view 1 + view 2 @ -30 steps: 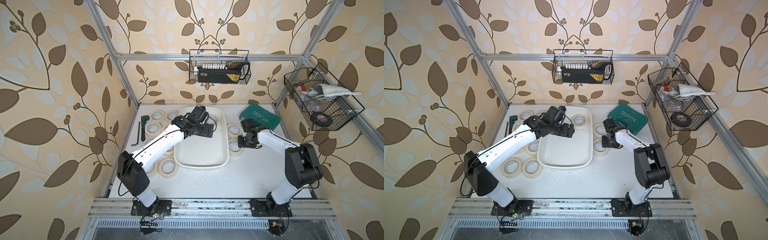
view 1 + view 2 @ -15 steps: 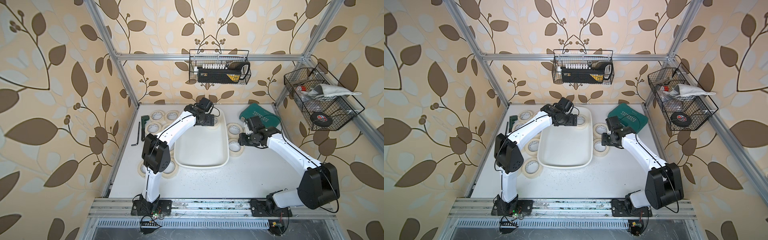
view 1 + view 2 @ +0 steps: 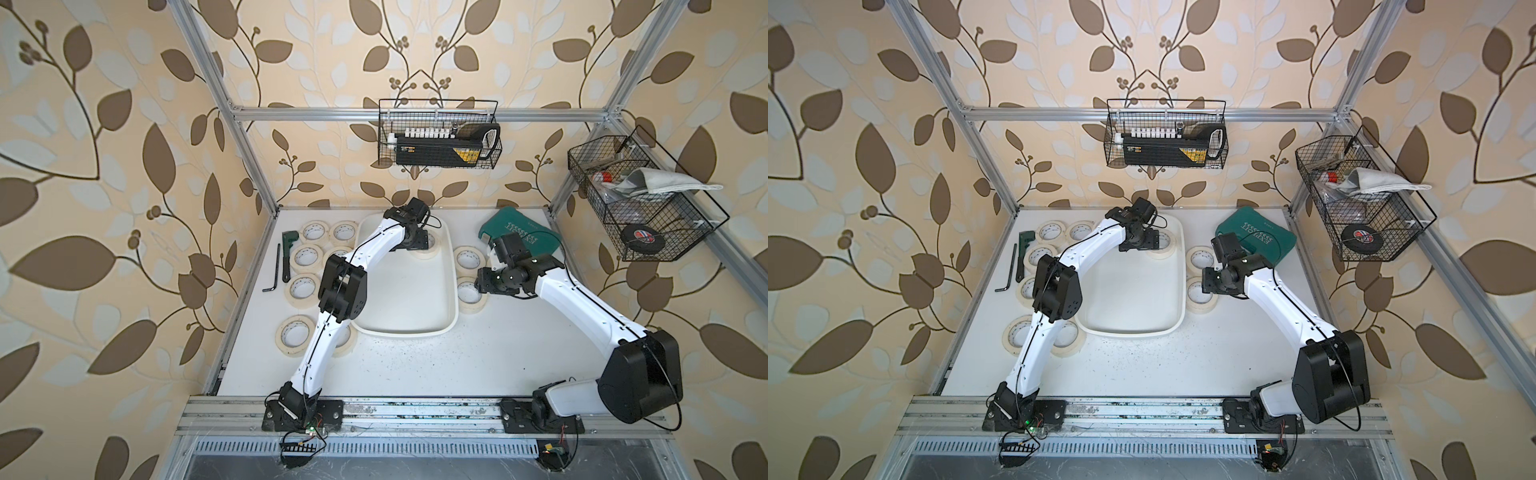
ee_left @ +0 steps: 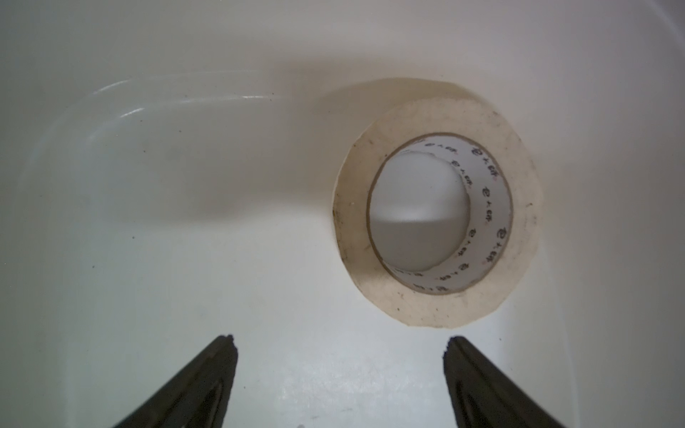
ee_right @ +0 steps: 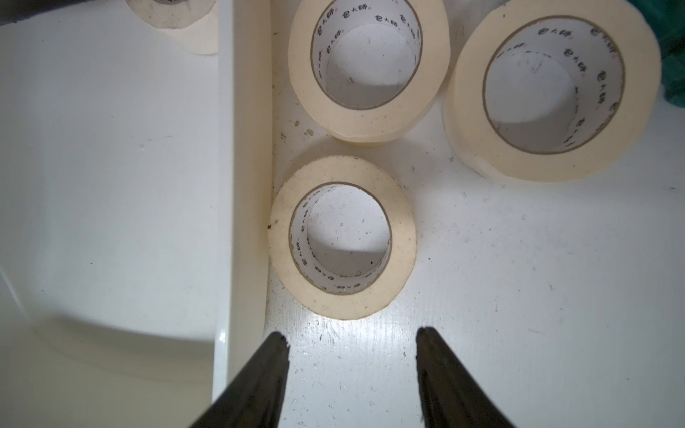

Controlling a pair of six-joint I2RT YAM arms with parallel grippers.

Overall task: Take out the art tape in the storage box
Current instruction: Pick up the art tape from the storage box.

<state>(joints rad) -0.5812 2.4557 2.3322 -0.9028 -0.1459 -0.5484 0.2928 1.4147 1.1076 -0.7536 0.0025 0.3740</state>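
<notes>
The left tool (image 4: 339, 344) hangs spread wide and empty over the smooth floor of the storage box (image 3: 407, 291), a glossy white plastic tub with rounded corners. One art tape (image 4: 426, 309), a matte cream ring with a printed white core, lies flat in its far corner. The right tool (image 5: 352, 337), fingers apart, grips nothing above the speckled white tabletop (image 3: 415, 365), where other rolls (image 5: 344, 305) lie, one just beside the box's rim. Leaf-patterned beige walls (image 3: 124, 166) enclose the cell.
</notes>
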